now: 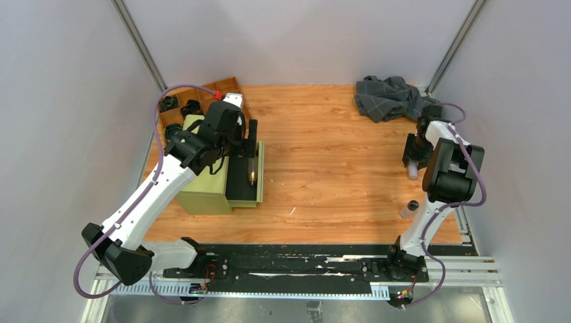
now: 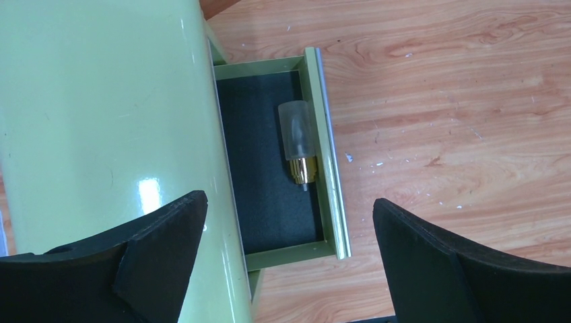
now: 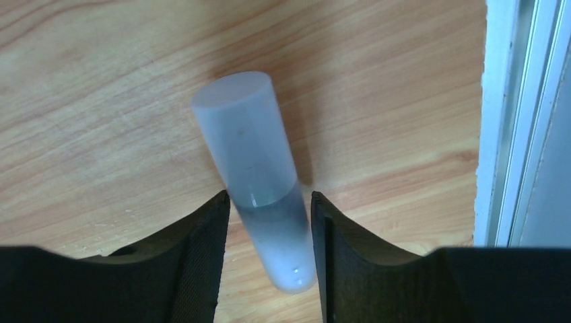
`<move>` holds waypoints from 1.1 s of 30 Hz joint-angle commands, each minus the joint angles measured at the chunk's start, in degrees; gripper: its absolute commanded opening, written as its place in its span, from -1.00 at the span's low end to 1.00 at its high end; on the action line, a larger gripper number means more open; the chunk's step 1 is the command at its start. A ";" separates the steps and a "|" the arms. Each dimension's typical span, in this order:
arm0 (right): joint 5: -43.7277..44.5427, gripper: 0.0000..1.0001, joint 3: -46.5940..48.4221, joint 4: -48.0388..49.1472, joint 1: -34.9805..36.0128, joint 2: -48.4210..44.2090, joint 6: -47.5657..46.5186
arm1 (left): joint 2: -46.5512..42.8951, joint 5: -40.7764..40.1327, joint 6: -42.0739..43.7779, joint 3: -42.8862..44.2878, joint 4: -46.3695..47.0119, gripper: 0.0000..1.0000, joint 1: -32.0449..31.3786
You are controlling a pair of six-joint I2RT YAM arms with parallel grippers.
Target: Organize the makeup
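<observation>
One clear tube (image 2: 298,145) with a gold collar already lies in the open drawer (image 2: 259,202), against its front wall, so that piece looks put away. Next is the frosted tube (image 3: 256,168): the right gripper (image 3: 269,205) is closing its jaws on the tube's lower part, over the table (image 1: 323,155) at the far right, well apart from the drawer. Whether the tube is lifted clear of the wood or only tilted on it I cannot tell from the wrist view. A black-capped bottle (image 1: 409,208) stands untouched on the table near that arm, on the side toward its base.

The left gripper (image 2: 288,205) hangs above the drawer and the green box (image 2: 101,101) it slides out of, jaws wide apart and holding nothing. Behind the box, in the back left corner, a wooden tray (image 1: 227,83) holds a few dark items (image 1: 168,102). They are too small in the top view to name, though they are perhaps compacts already sorted. A grey cloth (image 1: 390,97) lies crumpled at the back right, no part of the job.

By my reckoning the work is well on but not finished. One tube is stored and some pieces are in the tray. The frosted tube must still cross to the left side, the bottle is yet to be fetched, and the drawer likely gets pushed shut last
</observation>
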 commanded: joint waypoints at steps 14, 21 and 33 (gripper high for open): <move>-20.74 -0.86 -0.79 -0.51 6.24 -3.75 7.34 | -2.82 -1.91 0.63 -0.21 0.99 0.96 0.28; -25.93 -0.83 -6.62 7.14 22.38 -13.54 19.25 | -4.91 -3.52 0.30 -1.18 0.42 0.96 0.28; -28.46 -0.74 8.58 20.01 52.31 -2.98 38.01 | -10.28 -10.66 -5.19 -0.66 -1.49 0.96 1.24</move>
